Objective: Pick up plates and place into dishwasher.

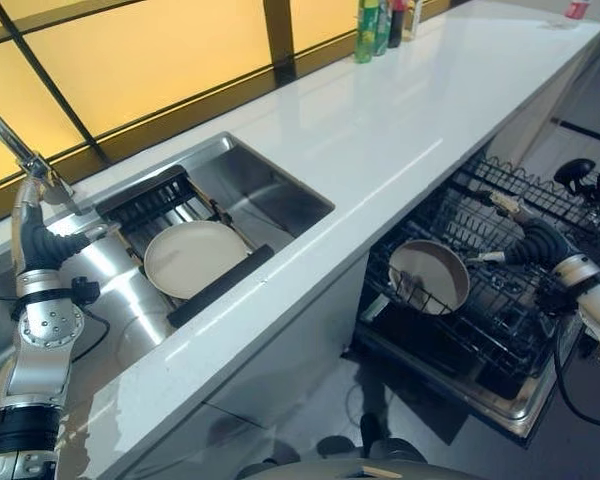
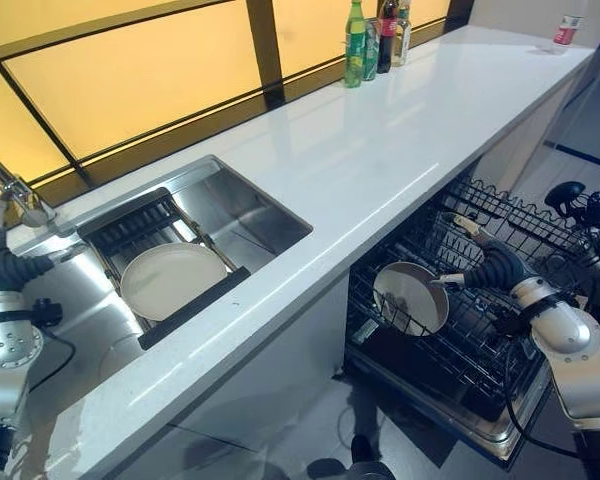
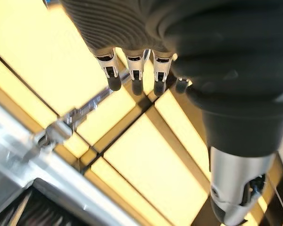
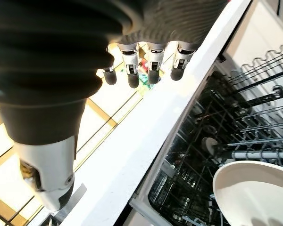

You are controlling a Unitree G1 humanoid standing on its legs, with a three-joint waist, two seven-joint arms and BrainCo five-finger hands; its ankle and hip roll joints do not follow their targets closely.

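While the right hand [image 2: 472,262] hangs with loose, empty fingers just beside the plate [image 2: 411,297] standing in the dishwasher rack [image 2: 500,330], the left hand [image 3: 146,70] is raised, relaxed and empty, near the faucet [image 2: 10,187]. A second plate [image 2: 172,280] lies in the sink [image 2: 250,210]. It looks stiff, smooth and fragile, probably slippery; pinching its rim seems best. The white counter [image 2: 380,140] is glossy, with bottles [image 2: 372,40] at its far end.

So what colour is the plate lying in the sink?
Cream-white, the plate shows best in the right eye view.
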